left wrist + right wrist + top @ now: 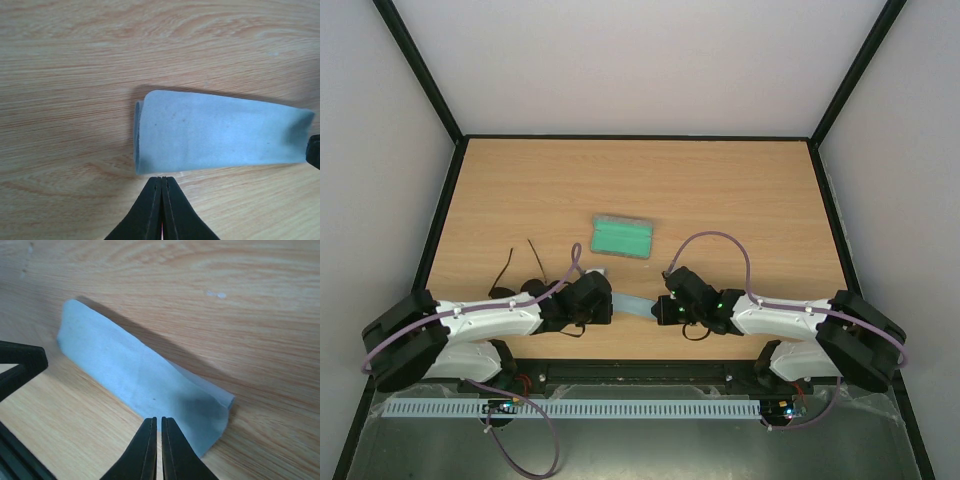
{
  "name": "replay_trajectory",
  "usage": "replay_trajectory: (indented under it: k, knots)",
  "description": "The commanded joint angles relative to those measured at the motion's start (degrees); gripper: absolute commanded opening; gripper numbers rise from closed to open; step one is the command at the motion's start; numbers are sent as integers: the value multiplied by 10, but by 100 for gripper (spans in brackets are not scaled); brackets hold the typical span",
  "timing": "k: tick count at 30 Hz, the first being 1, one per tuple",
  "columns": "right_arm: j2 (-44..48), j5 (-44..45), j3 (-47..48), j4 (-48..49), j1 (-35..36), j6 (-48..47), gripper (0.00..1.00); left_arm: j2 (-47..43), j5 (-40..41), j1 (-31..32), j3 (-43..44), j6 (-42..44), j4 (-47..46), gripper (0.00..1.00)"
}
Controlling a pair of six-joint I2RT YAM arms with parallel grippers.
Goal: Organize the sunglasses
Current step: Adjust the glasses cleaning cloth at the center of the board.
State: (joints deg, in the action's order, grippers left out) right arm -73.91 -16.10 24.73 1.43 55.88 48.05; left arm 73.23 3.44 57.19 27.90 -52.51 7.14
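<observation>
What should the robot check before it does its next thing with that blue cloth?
1. Left jaws shut on the cloth edge: not ok. They are shut but empty.
2. Right jaws shut on the cloth edge: not ok. They are slightly open.
3. Cloth doubled over: ok. Whether its edges line up: cannot tell.
4. Case open, green lining facing up: ok.
5. Sunglasses inside the case: not ok. They lie on the table, left of the case.
6. Sunglasses' thin arms folded in: not ok. They stick out.
</observation>
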Motion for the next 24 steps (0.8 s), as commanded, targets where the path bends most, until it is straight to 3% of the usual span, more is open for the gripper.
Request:
replay_trajectory:
  k: [1,6,24]
  knots:
    - [29,18,23,-36,2,-9,5,-37,2,2,0,-4,31,2]
    - [32,13,16,-34,2,-7,5,-47,8,4,7,-3,42,3]
    - [-9,8,-39,13,2,13,4,45,8,-3,29,23,-4,2]
